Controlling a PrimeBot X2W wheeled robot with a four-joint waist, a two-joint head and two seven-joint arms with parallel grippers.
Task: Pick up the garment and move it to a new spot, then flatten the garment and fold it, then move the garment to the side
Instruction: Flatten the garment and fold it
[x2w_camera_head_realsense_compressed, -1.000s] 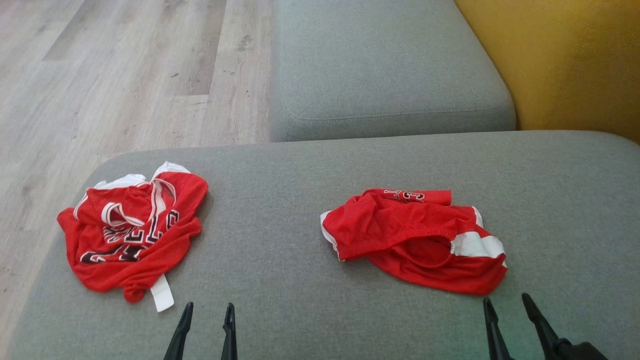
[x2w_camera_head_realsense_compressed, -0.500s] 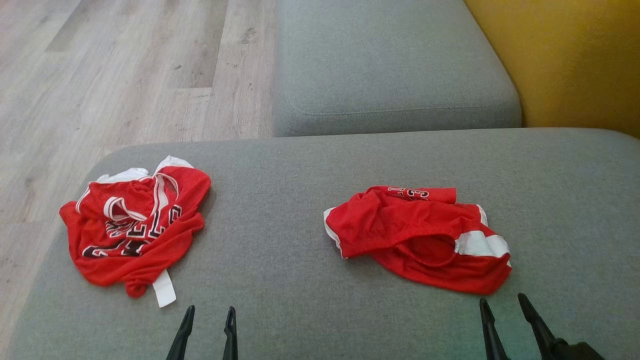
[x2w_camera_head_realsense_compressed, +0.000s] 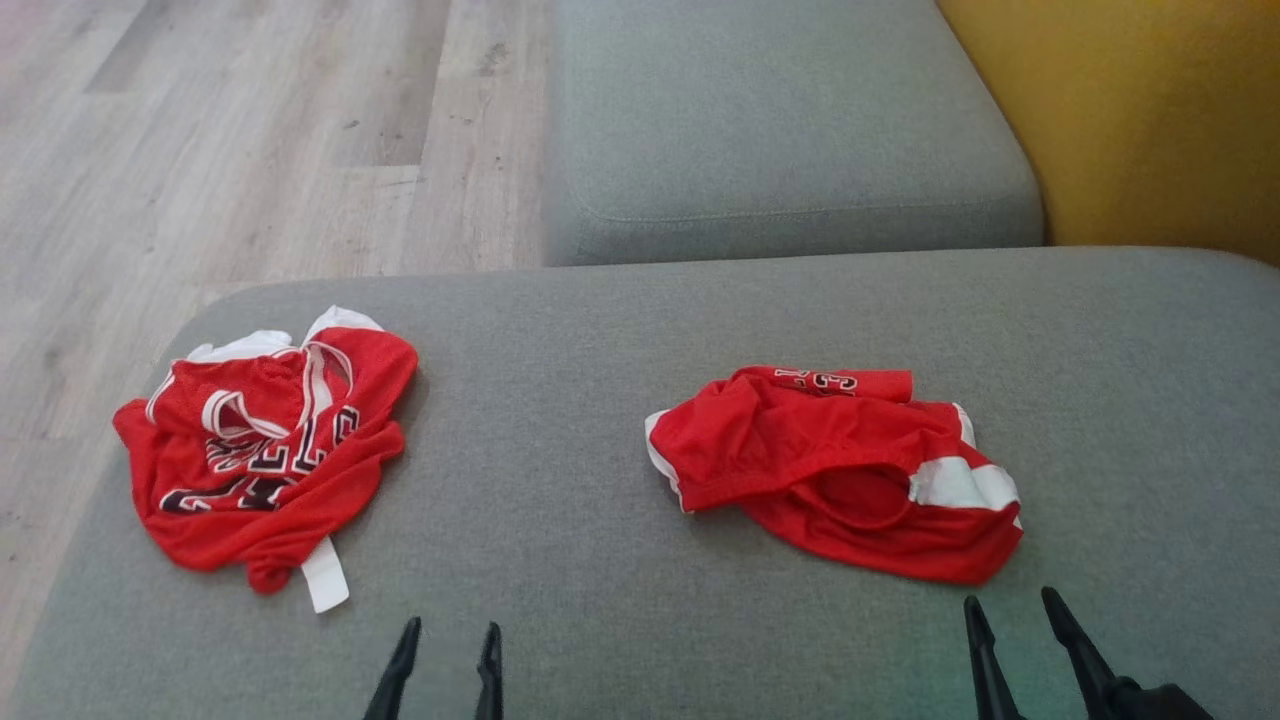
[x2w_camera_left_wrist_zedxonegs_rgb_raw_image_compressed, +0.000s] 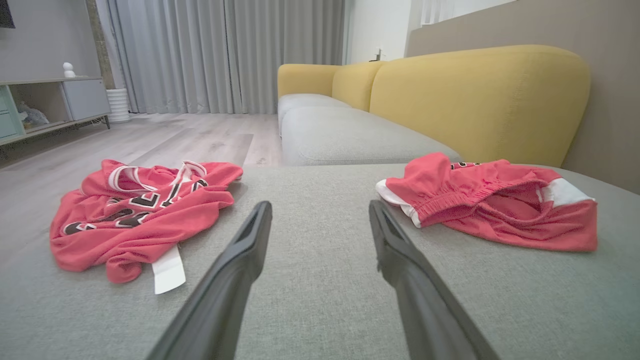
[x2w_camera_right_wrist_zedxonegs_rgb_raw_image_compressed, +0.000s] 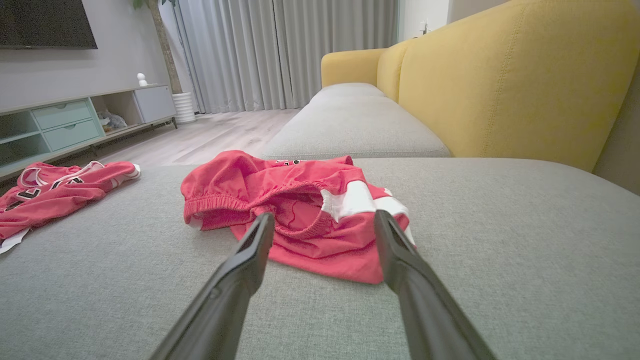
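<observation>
Now, both sets of fingers are held spread wide with nothing gripped: the left gripper (x2w_camera_head_realsense_compressed: 450, 630) is poised over bare cushion (x2w_camera_head_realsense_compressed: 560, 470), the right gripper (x2w_camera_head_realsense_compressed: 1008, 600) just short of the crumpled red shorts (x2w_camera_head_realsense_compressed: 835, 475). A single mesh layer could be pinched and the bundle dragged along bunched. The jersey (x2w_camera_head_realsense_compressed: 265, 450) (white strip (x2w_camera_head_realsense_compressed: 325, 578) trailing) is seen near the left edge, above the floor (x2w_camera_head_realsense_compressed: 200, 180); open room is offered between the garments.

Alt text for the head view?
Two crumpled red garments lie apart on a grey sofa cushion: lettered jersey left, shorts right. The left end effector and right end effector sit open and empty at the bottom edge.
</observation>
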